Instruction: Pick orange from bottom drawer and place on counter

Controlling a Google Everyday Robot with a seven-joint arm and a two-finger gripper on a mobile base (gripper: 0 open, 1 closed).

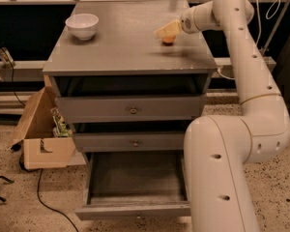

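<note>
The orange sits on the counter near its right back part. My gripper is right over the orange, reaching in from the right, and covers its top. The bottom drawer is pulled out, and its dark floor shows nothing in it. The two upper drawers with brass knobs are partly open.
A white bowl stands on the counter's back left. An open cardboard box with items sits on the floor left of the cabinet, with a black cable beside it. My white arm fills the right side.
</note>
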